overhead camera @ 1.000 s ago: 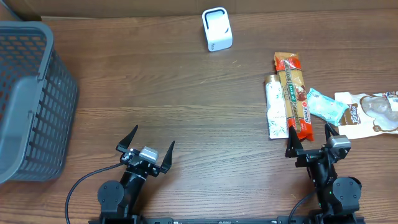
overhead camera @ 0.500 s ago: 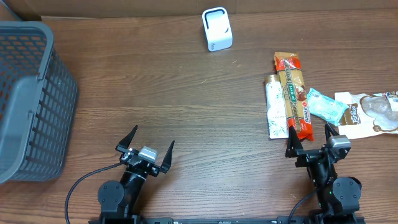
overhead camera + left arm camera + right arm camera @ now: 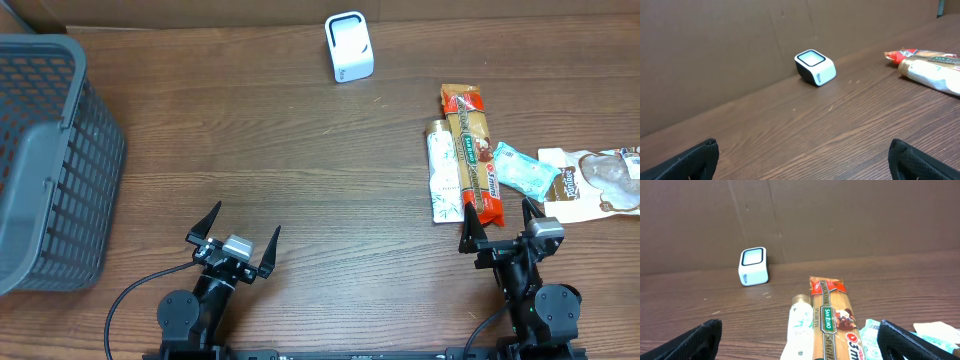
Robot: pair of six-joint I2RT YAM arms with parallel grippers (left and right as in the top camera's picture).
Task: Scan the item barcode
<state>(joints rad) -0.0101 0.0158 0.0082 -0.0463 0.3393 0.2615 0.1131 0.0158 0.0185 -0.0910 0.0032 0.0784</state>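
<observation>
Basket [image 3: 50, 160] first: grey mesh, sitting at the far left edge of the desk [image 3: 290, 150]. Next over, near the front edge, we've got the left claw [image 3: 248, 217], spread wide with nothing between its fingers, over bare wood. The white scanner [image 3: 349, 47] is up at the back, well apart from that claw and a bit to its right. In the left wrist view it sits ahead against the brown wall [image 3: 715, 50].

Further right are the items. A pale tube [image 3: 441, 172] lies lengthwise and touches the spaghetti pack [image 3: 470, 140] beside it. Then comes a teal packet [image 3: 525, 170], and a brown-and-white pouch [image 3: 590, 185] runs off the right edge. We can't make out a barcode on any of them.

The right claw [image 3: 495, 207] is right at the near end of the spaghetti pack, also gaping and gripping nothing. From overhead, the pack's near end falls between its fingers, but we can't tell if anything touches.

Compared with a second ago, we see no difference: both claws and every item are in the same spots.
</observation>
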